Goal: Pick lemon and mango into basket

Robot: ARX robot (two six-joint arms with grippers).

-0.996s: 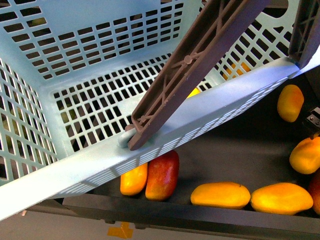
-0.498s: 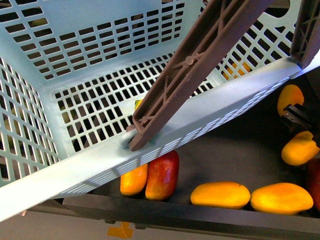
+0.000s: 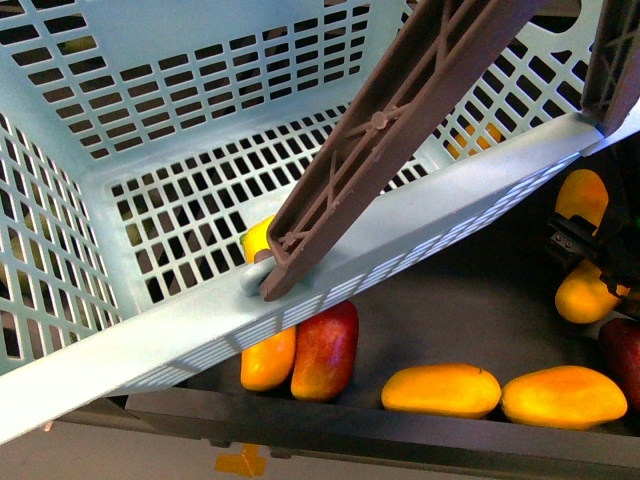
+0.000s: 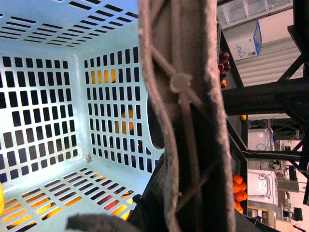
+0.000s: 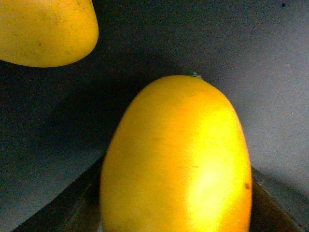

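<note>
on my front feed the right end effector (image 3: 590, 262) sits at the far right edge, closed round the mango (image 3: 583, 295). the wrist feed on that arm shows the same fruit filling the middle of the picture, with a dark finger (image 5: 67, 212) against its lower flank on one side and another dark edge on the opposite side. so the jaws are only as wide as the fruit. i cannot tell whether it is clear of the dark worktop (image 3: 470, 310) or resting on it. a second orange-yellow fruit (image 3: 583, 195) lies just beyond it.

the lemon (image 3: 256, 238) is inside the pale blue basket (image 3: 400, 250), on its slotted floor close to the near wall and right beside the foot of the brown handle (image 3: 380, 140). the basket fills most of the front feed and is tilted.

of the left end effector (image 4: 135, 220) i get only dark blurred parts at the frame's edge, with the handle running straight past the lens. i cannot tell how far open it is.

under the basket's near rim lie a red-blushed mango (image 3: 325, 350) touching a small orange one (image 3: 268, 358), and two more yellow ones (image 3: 440, 390) side by side.
</note>
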